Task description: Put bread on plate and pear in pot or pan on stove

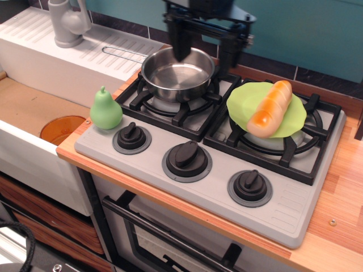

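Note:
The golden-orange bread (pixel 270 108) lies on the lime-green plate (pixel 245 100), which rests on the right burner of the grey stove (pixel 215 187). The light-green pear (pixel 105 109) stands upright at the stove's front left corner, beside the left knob. The shiny steel pot (pixel 178 73) sits empty on the left burner. My gripper (pixel 206 51) is open and empty, raised above the far right side of the pot, its black fingers (pixel 181 44) wide apart. It is clear of the bread.
A white sink drainboard (pixel 62 54) with a grey faucet (pixel 67 21) is at the back left. An orange translucent dish (pixel 61 130) sits low at the left. Three knobs (pixel 186 159) line the stove front. Wooden counter (pixel 340 198) runs along the right.

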`<move>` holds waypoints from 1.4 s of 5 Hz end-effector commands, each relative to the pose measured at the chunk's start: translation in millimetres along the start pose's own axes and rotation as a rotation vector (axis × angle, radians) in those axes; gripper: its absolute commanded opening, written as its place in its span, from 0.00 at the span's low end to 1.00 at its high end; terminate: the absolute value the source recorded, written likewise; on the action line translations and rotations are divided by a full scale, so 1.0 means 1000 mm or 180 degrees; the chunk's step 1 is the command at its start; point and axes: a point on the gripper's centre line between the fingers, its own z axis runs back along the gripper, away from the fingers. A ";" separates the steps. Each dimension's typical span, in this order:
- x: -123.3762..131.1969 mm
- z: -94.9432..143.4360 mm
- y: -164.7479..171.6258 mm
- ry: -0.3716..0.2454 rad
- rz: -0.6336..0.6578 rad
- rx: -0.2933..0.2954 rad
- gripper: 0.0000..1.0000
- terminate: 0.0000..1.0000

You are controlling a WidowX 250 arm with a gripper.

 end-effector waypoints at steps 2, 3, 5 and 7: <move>-0.016 0.033 0.042 -0.0517 -0.0036 0.0073 1.00 0.00; -0.041 0.047 0.082 -0.0988 0.0344 0.0358 1.00 0.00; -0.063 0.041 0.103 -0.1344 0.0692 0.0745 1.00 0.00; -0.064 0.012 0.122 -0.1498 0.0833 0.0656 1.00 0.00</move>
